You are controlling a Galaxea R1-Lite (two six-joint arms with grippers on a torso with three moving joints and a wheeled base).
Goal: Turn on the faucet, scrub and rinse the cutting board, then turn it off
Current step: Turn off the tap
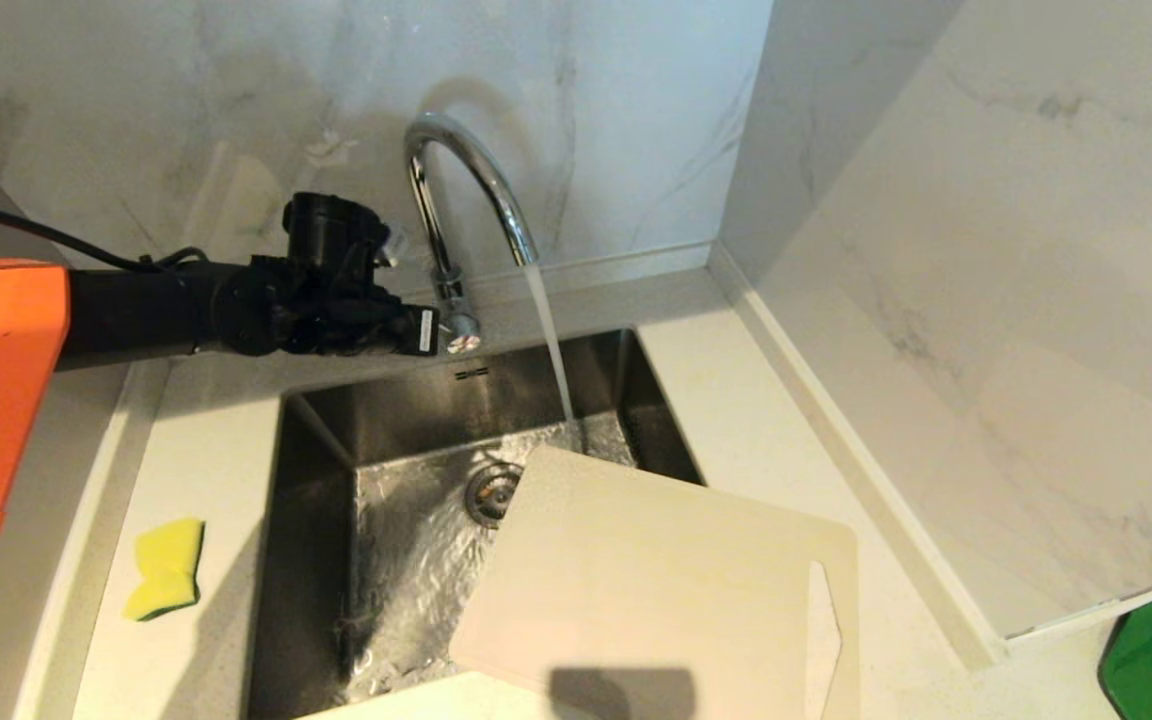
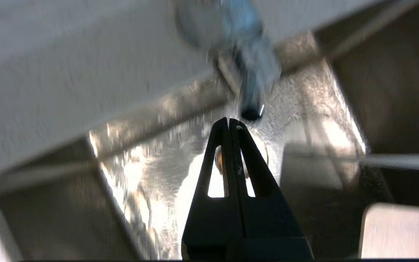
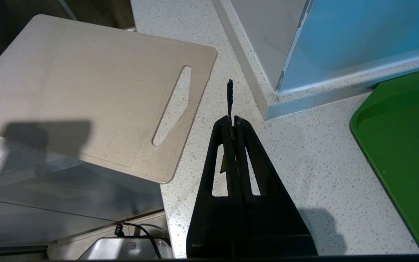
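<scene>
Reaching in from the left, my left hand [image 1: 433,330] sits with its fingers pressed together and nothing between them, its tip just beside the small lever at the base of the faucet [image 1: 456,190]. Water is running from the arched spout and lands in the sink [image 1: 316,470] at the far corner of the cutting board [image 1: 656,580]. So I judge the tap is on and the scrubbing comes next.

On the bench [image 1: 206,400] left of the sink lies the yellow-green sponge [image 1: 166,567], nearer to me than the faucet and on my left arm's side. That is what the next move turns on: my left hand must draw back toward me and down to that sponge, and open before it can take it.

Further right, the board lies tilted, one end over the basin and the slotted end on the bench. My right hand [image 3: 232,122] hangs over the bench just right of that slot, closed and empty, beside a green tray [image 3: 406,153].
</scene>
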